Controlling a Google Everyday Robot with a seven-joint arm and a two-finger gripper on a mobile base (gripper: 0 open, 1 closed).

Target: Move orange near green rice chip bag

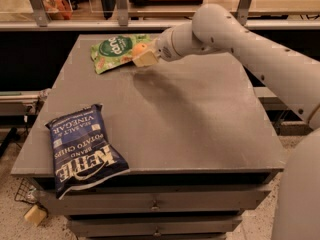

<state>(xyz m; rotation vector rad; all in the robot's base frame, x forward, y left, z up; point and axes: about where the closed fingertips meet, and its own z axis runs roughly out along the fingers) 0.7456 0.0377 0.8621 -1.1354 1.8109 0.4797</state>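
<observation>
High front view over table (200,129); gripper (142,57) near back middle

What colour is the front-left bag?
The Kettle bag is dark blue (camera view); the gripper is opening at the orange farther back.

You see only part of the orange (139,48), at the opening pincer (144,58) (beside the green rice chip bag (116,52)); the arm (260,54) runs off-frame.

"kettle" on dark blue bag (82,149)
</observation>
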